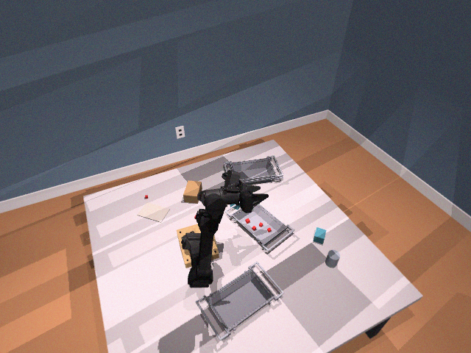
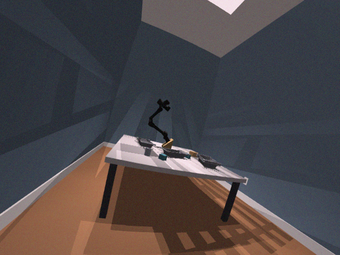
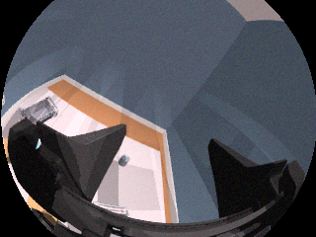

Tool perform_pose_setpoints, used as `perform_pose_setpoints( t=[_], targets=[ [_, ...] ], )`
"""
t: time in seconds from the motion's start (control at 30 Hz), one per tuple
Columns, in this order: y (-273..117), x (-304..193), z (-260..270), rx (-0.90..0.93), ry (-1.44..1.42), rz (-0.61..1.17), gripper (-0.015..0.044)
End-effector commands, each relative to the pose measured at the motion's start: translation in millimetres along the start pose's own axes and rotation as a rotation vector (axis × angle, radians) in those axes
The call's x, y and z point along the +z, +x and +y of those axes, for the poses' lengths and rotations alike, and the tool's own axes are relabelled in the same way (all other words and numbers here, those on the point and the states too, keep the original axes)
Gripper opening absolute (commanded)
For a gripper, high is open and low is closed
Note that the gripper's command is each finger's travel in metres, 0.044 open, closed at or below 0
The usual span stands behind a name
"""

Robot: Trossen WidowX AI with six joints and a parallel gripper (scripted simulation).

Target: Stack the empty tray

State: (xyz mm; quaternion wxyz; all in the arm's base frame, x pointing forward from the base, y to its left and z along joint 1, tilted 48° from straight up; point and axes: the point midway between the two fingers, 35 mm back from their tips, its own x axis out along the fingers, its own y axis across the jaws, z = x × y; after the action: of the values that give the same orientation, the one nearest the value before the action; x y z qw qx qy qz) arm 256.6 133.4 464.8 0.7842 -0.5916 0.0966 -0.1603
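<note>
The loaded grey tray [image 1: 271,218] [image 2: 175,154] stands mid-table with several red blocks [image 1: 260,224] on its floor. Its near-right bar [image 1: 280,240] lies out over the end; the other end is partly hidden by the arm and its bar is unclear. An empty grey tray [image 1: 239,301] [image 2: 145,142] stands at the front, its bars out over its ends. Another empty tray [image 1: 255,170] [image 2: 208,162] [image 3: 41,113] stands at the back; its bar positions are unclear. My gripper [image 1: 263,192] [image 3: 169,136] is open and empty, high above the table, with its fingers pointing sideways towards the walls.
A teal block [image 1: 319,235] [image 2: 162,156] and a grey cylinder [image 1: 332,258] [image 3: 123,160] stand right of the loaded tray. Another teal block [image 1: 235,207] [image 2: 187,155] is by its far-left end. A wooden block [image 1: 192,190], a beige card [image 1: 153,212] and a red block [image 1: 146,196] lie left.
</note>
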Motion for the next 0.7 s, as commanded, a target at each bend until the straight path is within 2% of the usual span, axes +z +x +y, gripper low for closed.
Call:
perform_pose_setpoints(
  t=[0.0, 0.23, 0.37, 0.67],
  targets=[
    [0, 0, 0, 0.0, 0.0, 0.0, 0.0374],
    [1, 0, 1, 0.0, 0.007, 0.0, 0.019],
    [24, 3, 14, 0.009, 0.168, 0.012, 0.0086],
    [102, -6, 69, 0.034, 0.639, 0.187, 0.0086]
  ],
)
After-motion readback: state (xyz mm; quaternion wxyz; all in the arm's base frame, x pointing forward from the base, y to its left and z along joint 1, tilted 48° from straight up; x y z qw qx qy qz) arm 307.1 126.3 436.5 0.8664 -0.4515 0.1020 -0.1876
